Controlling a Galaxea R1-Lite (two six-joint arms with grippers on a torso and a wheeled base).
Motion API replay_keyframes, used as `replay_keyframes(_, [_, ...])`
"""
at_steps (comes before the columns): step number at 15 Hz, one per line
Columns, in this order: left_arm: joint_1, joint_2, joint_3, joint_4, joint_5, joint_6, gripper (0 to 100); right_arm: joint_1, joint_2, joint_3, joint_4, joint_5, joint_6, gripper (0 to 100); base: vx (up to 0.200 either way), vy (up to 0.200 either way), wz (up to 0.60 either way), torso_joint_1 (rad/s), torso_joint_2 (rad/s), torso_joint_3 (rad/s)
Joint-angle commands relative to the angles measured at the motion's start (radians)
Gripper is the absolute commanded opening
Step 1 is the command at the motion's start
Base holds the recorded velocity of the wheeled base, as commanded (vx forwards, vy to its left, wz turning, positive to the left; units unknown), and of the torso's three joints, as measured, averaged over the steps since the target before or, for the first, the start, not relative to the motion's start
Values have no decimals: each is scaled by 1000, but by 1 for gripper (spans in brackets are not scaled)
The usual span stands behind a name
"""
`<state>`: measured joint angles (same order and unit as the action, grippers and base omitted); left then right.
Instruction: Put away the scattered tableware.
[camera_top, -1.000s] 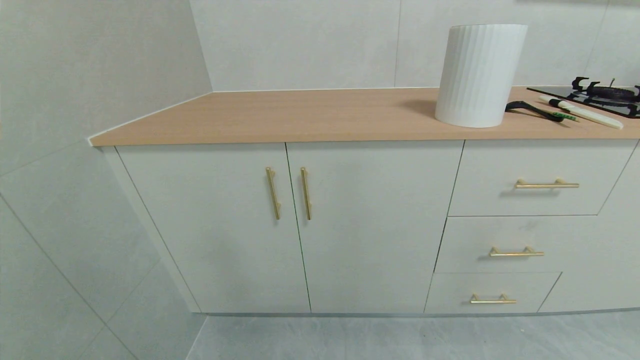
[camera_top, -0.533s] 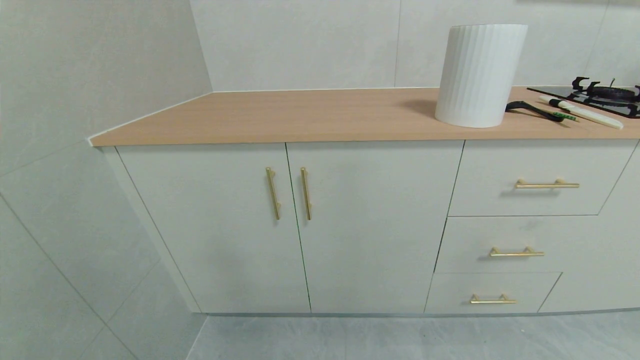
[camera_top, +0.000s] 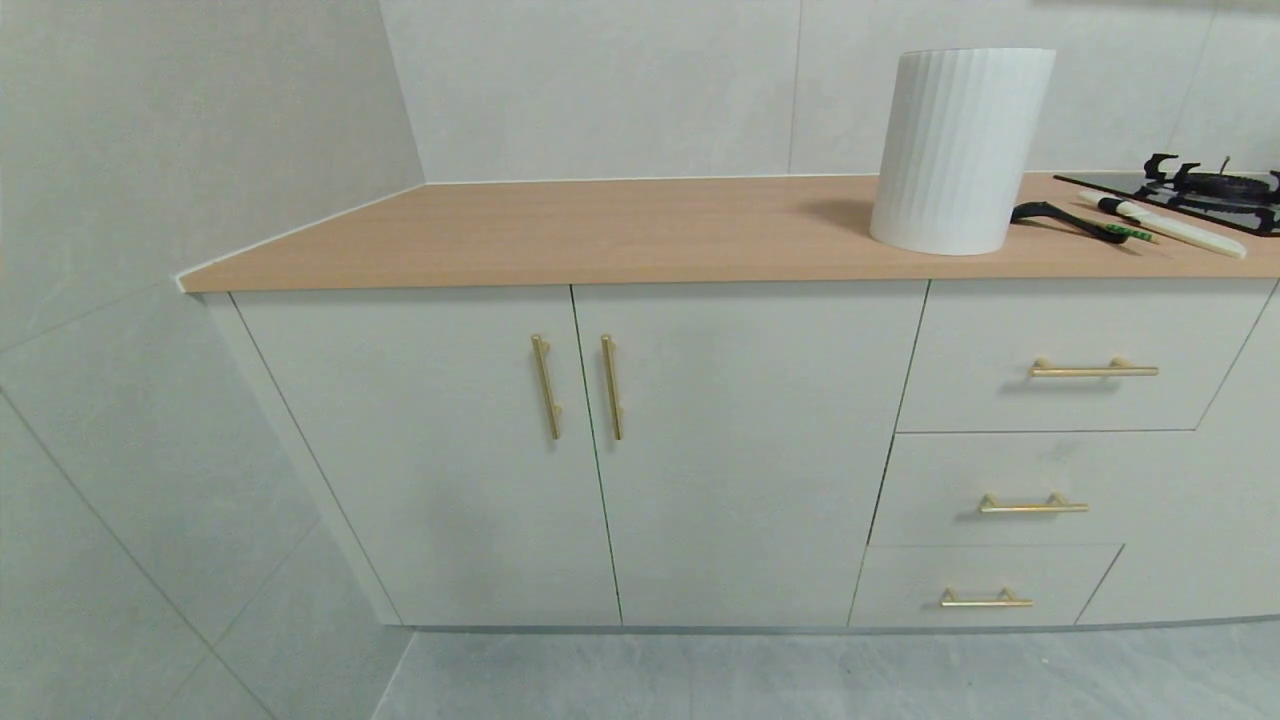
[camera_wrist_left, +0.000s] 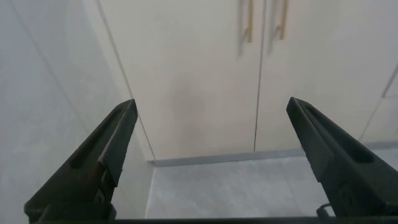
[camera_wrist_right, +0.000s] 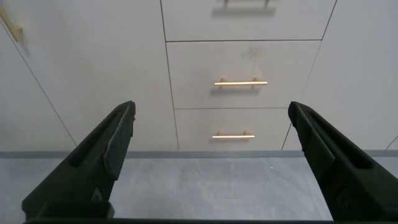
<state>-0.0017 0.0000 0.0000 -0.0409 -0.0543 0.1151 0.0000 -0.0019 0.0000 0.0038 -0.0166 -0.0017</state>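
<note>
Scattered tableware lies at the right end of the wooden countertop (camera_top: 560, 235): a black-handled utensil (camera_top: 1065, 218), green chopsticks (camera_top: 1130, 233) and a white knife-like piece (camera_top: 1165, 224), all just right of a tall white ribbed container (camera_top: 958, 150). My left gripper (camera_wrist_left: 211, 115) is open, low down and facing the cabinet doors above the floor. My right gripper (camera_wrist_right: 211, 115) is open too, facing the lower drawers, with nothing between its fingers.
A black gas hob (camera_top: 1200, 190) sits at the counter's far right. Below are two cabinet doors with gold handles (camera_top: 545, 385) and three drawers (camera_top: 1090, 368). A tiled wall closes in the left side. Grey floor (camera_top: 800, 675) lies in front.
</note>
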Motion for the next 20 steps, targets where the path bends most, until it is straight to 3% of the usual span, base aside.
replay_keyframes(1, [2,2,-2,6,11,-11,100,0,2,0,2,-2,3,100,0,0,0,0,0,0])
replay_keyframes(2, [3,2,0,39,73,-57,100,0,2,0,2,-3,5,100,0,0,0,0,0,0])
replay_keyframes(3, [5,2,0,44,93,-101,100,0,2,0,2,-3,6,100,0,0,0,0,0,0])
replay_keyframes(16, [3,2,0,41,90,-115,100,0,2,0,4,17,5,100,0,0,0,0,0,0])
replay_keyframes(20, [3,2,0,41,90,-117,100,0,2,0,2,17,6,100,0,-200,0,2,2,2])
